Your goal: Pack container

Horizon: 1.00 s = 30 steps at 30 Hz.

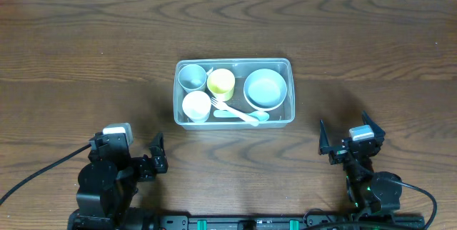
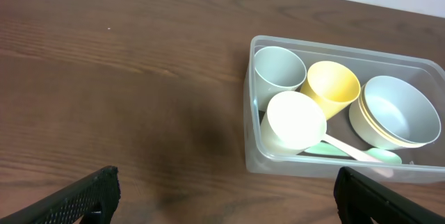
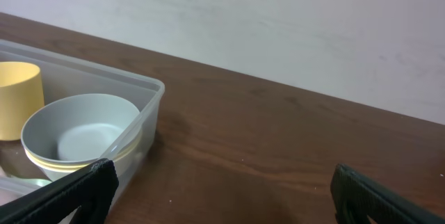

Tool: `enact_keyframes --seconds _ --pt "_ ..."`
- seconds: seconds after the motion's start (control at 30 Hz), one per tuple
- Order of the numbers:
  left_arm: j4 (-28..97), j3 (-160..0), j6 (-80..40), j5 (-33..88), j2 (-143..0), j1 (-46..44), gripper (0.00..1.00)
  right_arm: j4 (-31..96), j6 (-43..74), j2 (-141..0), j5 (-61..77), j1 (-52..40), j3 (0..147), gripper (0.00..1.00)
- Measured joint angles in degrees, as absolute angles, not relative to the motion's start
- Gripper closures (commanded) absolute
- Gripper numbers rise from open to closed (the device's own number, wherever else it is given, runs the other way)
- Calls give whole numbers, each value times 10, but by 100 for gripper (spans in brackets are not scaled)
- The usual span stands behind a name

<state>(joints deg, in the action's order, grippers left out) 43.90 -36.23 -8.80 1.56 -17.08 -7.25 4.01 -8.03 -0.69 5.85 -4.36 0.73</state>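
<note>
Clear plastic container [image 1: 235, 61] sits on the counter, ahead-right of the left claw [image 1: 158, 151] and ahead-left of the right claw [image 1: 343, 120]. It holds cups [image 1: 221, 82], stacked bowls [image 1: 265, 88] and cutlery [image 1: 239, 114]. Both claws gape wide, empty, well apart from it. Risk: a spread finger clipping the rim on approach, likely skidding the container or toppling a cup.

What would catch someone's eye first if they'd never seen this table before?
The clear container in the middle of the dark wooden table stands out, packed with a grey cup, a yellow cup, a white cup, stacked bowls at its right end, and a fork and spoon. The left gripper and right gripper sit open at the near edge, touching nothing.
</note>
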Motion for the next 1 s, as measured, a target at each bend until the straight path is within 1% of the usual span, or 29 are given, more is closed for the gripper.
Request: enact_keyframes --seconds 0.07,0.2,0.33,0.4,0.53,0.77,0.8,0.87,1.0 --pt "448 -362 -88 16 -171 -72 2 40 -80 -7 58 -44 7 1" --pt "503 -359 -88 16 -158 -72 2 40 -80 -7 59 -44 7 1" --pt "476 -314 -88 11 -103 -72 2 40 -80 -7 59 -44 7 1" --pt "428 -273 -88 8 -72 -71 2 40 -80 -7 60 -44 7 1" --pt "289 -177 -77 4 -18 -60 2 40 -80 -7 60 -44 7 1" --pt "17 -51 -42 -2 -6 -45 2 39 -81 -7 60 -44 7 1" --pt "-7 -41 -36 -2 -5 -45 2 40 -80 -7 60 -44 7 1" --pt "-37 -21 -25 -2 -5 -45 2 40 -80 -7 60 -44 7 1" --pt "1 -6 -13 -2 -7 -45 2 40 -80 -7 60 -44 7 1"
